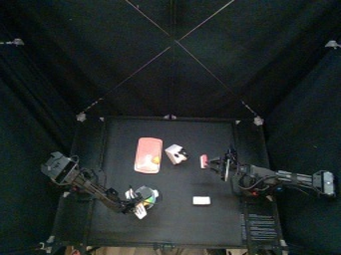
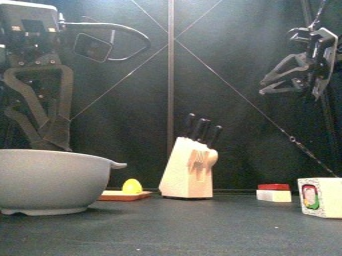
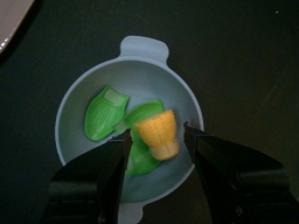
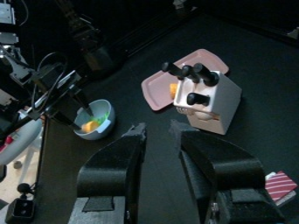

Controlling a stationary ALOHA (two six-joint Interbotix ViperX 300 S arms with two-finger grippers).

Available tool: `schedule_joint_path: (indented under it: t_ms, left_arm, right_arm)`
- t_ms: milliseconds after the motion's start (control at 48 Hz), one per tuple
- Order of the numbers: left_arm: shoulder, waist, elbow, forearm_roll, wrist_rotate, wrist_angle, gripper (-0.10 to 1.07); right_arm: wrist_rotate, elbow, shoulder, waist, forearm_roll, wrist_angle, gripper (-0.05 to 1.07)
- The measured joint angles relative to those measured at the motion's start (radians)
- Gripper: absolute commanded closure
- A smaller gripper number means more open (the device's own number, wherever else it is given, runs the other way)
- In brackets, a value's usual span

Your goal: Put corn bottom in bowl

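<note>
The bowl (image 3: pixel 117 96) looks pale, with a small handle tab, and stands at the table's front left (image 1: pixel 146 195). It looms large and grey in the front view (image 2: pixel 54 178). In it lie a yellow-orange corn piece (image 3: pixel 159 134) and green husk pieces (image 3: pixel 103 112). My left gripper (image 3: pixel 156 133) hovers just over the bowl, its jaws open on either side of the corn piece, with gaps showing. My right gripper (image 4: pixel 163 144) is open and empty, held above the table's right side (image 1: pixel 230 163).
A red-pink board (image 1: pixel 148 154) lies at mid-table with a small yellow item (image 2: pixel 131 186) on it. A wooden knife block (image 2: pixel 191 168) stands beside it. A red-and-white item (image 2: pixel 274 192) and a white cube (image 2: pixel 318 196) sit to the right.
</note>
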State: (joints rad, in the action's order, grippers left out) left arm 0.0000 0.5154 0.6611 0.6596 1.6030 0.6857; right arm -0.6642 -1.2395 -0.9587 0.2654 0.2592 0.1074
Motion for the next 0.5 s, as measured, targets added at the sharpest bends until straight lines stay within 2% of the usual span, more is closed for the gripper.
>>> schedule_joint_path:
  t_ms: [500]
  left_arm:
    - [0.000, -0.008, 0.000, 0.002, 0.000, 0.034, 0.12]
  right_arm:
    - [0.000, 0.000, 0.000, 0.000, 0.000, 0.000, 0.33]
